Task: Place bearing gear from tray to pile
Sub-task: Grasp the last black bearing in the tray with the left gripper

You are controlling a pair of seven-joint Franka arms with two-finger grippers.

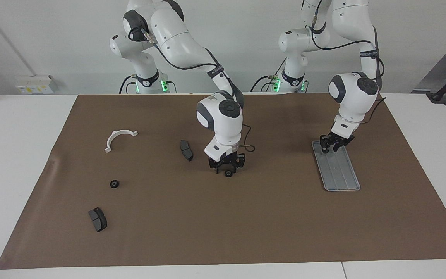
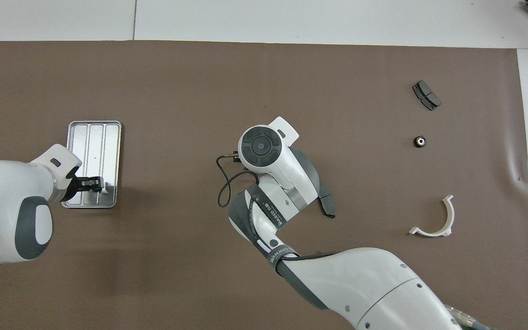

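tray (image 1: pixel 339 170) on mat (image 1: pixel 223 217), toward left arm's end | gear (image 1: pixel 228 173) mid-mat | brake pad (image 1: pixel 186 150) beside it | bracket (image 1: pixel 119 138), second gear (image 1: pixel 114 183), second pad (image 1: pixel 97 219) toward right arm's end, pad farthest from robots

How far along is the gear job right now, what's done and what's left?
Done: one bearing gear lies on the mat among the pile's parts, between the white bracket and a brake pad. In hand: the right gripper is down over a second gear mid-mat; a grip isn't clear. The left gripper is over the tray. Left: carrying that gear to the pile.
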